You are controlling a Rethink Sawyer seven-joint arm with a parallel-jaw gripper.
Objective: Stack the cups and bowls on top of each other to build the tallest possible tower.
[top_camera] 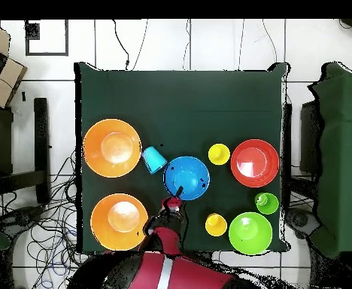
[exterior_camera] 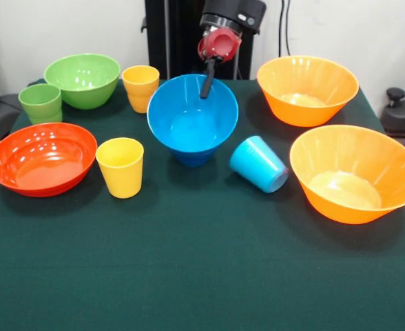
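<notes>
Dark green cloth over the table [exterior_camera: 189,276], bare along the near edge in the front view. Nearest on the right, a large orange bowl [exterior_camera: 354,172], upright. Just left of it, the light blue cup [exterior_camera: 259,163], tipped on its side, mouth toward the far left. Left of centre, a yellow cup [exterior_camera: 120,166] standing upright, just beside the wide red-orange bowl [exterior_camera: 42,158] at the left edge. In the middle, the light blue bowl [exterior_camera: 192,118], raised on something dark blue beneath it, too hidden to identify. Farther back: a green cup [exterior_camera: 40,103] at the left, the green bowl [exterior_camera: 82,80] beside it, a second yellow cup [exterior_camera: 140,87], and a second orange bowl [exterior_camera: 307,89] at the far right. At the far rim of the light blue bowl, the gripper [exterior_camera: 207,87], one dark finger dipping inside the bowl; cannot tell how far open, nor whether the rim is pinched.
</notes>
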